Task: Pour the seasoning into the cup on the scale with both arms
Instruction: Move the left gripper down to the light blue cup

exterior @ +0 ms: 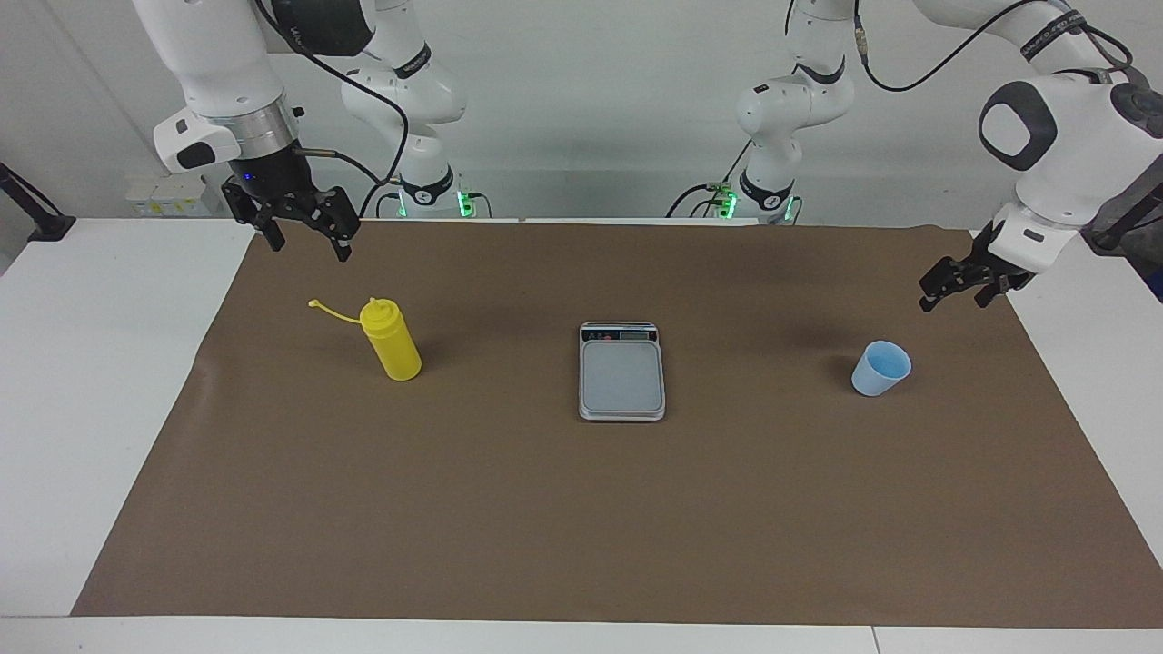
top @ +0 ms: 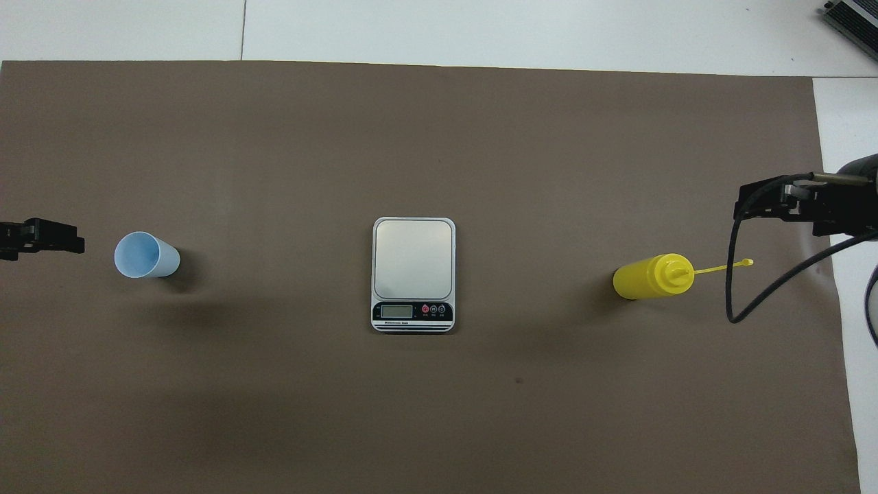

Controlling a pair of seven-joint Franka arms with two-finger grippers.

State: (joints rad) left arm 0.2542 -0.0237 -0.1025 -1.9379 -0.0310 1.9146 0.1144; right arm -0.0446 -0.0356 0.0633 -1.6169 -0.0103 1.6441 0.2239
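Note:
The yellow seasoning bottle [exterior: 392, 345] [top: 648, 276] stands upright on the brown mat toward the right arm's end, its cap hanging off on a thin tether. The silver-grey scale [exterior: 622, 372] [top: 413, 264] lies mid-table with a bare plate. The light blue cup [exterior: 879, 368] [top: 145, 255] stands on the mat toward the left arm's end, apart from the scale. My right gripper [exterior: 309, 249] [top: 744, 206] hangs open in the air, over the mat near the bottle. My left gripper [exterior: 954, 302] [top: 68, 240] is open and high over the mat's edge, beside the cup without touching it.
The brown mat [exterior: 545, 509] covers most of the white table [exterior: 91, 363]. A black cable [top: 737, 302] loops down from the right arm close to the bottle's tethered cap.

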